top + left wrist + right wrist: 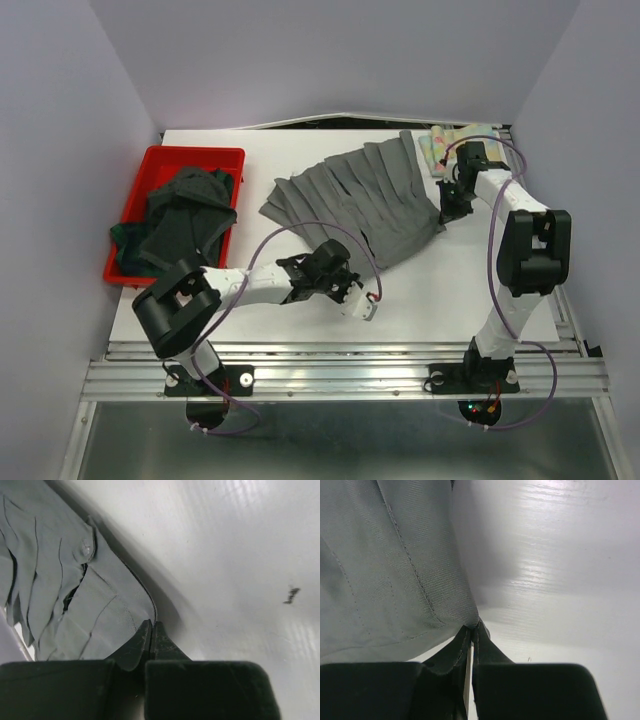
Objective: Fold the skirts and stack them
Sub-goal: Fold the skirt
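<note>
My left gripper [151,630] is closed, and its two dark fingertips meet on a waistband corner of the grey pleated cloth skirt [360,195]. In the left wrist view the cloth runs from the tips away to the left of the hand. The pleats lie there one over another, and a small round button shows on the fabric. To the right of this hand there is only the bare white table top [450,290], with one small dark mark on it.

My right gripper [471,630] is also closed and pinches another corner of the same grey skirt. In the right wrist view a stitched seam comes down into the tips. The fabric fills the space ahead and to the left of the hand, and the white surface is to the right.

From above, the grey skirt lies spread on the table between the two hands, fanning out beyond the left hand. Just beyond the right hand, at the far corner, lies a folded pastel yellow-blue skirt with pink floral print [450,145]. Well apart, to the left of the left hand, stands the red plastic bin [195,151]. A heap of dark grey and dark green skirts [185,215] is in it.
</note>
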{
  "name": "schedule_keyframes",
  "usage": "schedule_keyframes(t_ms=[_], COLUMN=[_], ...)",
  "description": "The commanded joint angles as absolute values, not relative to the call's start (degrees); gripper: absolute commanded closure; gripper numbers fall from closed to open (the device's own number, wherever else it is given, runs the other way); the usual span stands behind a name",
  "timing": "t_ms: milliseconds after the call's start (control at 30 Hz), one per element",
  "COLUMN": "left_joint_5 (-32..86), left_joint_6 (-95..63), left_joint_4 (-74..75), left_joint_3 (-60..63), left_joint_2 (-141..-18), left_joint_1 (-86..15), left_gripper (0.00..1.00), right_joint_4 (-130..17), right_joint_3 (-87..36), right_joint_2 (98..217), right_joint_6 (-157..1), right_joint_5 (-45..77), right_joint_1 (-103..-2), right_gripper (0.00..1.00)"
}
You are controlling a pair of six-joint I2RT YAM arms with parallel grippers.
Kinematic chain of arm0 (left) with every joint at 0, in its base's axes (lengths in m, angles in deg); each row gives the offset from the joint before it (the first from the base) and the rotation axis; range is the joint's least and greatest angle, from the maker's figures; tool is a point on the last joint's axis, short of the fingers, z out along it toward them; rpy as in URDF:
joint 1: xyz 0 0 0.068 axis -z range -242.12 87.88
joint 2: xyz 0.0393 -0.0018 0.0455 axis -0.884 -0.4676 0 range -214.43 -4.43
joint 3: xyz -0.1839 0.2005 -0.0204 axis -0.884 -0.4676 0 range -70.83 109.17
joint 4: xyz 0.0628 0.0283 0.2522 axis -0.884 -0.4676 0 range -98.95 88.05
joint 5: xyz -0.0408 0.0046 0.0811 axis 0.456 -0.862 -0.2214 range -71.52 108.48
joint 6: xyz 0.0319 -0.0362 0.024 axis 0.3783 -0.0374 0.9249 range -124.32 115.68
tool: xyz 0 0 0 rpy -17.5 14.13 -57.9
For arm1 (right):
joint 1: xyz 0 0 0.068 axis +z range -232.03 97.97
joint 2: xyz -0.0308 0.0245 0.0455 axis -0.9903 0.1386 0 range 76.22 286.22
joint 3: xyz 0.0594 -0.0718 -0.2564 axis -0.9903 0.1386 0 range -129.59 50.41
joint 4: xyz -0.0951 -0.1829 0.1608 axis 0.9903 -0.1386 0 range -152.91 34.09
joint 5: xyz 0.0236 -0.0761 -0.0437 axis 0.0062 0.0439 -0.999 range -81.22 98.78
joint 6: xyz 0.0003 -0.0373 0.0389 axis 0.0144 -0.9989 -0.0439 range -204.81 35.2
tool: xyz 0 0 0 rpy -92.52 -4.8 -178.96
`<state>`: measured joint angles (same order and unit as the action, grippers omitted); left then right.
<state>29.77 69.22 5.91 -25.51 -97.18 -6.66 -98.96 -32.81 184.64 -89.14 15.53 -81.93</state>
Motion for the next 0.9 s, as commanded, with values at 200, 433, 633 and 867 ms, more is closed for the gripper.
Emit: schedule_keyframes(t_ms=[200,433,633,867], left_joint_5=[49.32,51.7,46.35,40.98], left_joint_6=[51.25,38.85,28.83,25.04], left_joint_4=[-23.49,-18.83,-10.13,-13.8], left_joint_3=[-9.31,0.0,3.0,0.47], left_joint_2=[-94.67,-105.13,-106.48,-94.1], left_joint_1=[-1.75,1.5,4.32,3.97], left_gripper=[1.0,1.0,0.64,0.43], right_joint_4=[-92.48,-90.37,-90.28,-93.88], right_joint_3=[-35.2,-36.51,-45.99,-58.74], right_joint_2=[186.08,189.86,195.66,200.5], right_joint_6=[-95.0,-97.72,-97.11,-95.8], right_joint_5=[9.05,5.19,9.91,18.18], right_joint_1=[-79.58,-78.25,-78.25,-75.36], right_gripper=[0.99,0.99,0.99,0.64])
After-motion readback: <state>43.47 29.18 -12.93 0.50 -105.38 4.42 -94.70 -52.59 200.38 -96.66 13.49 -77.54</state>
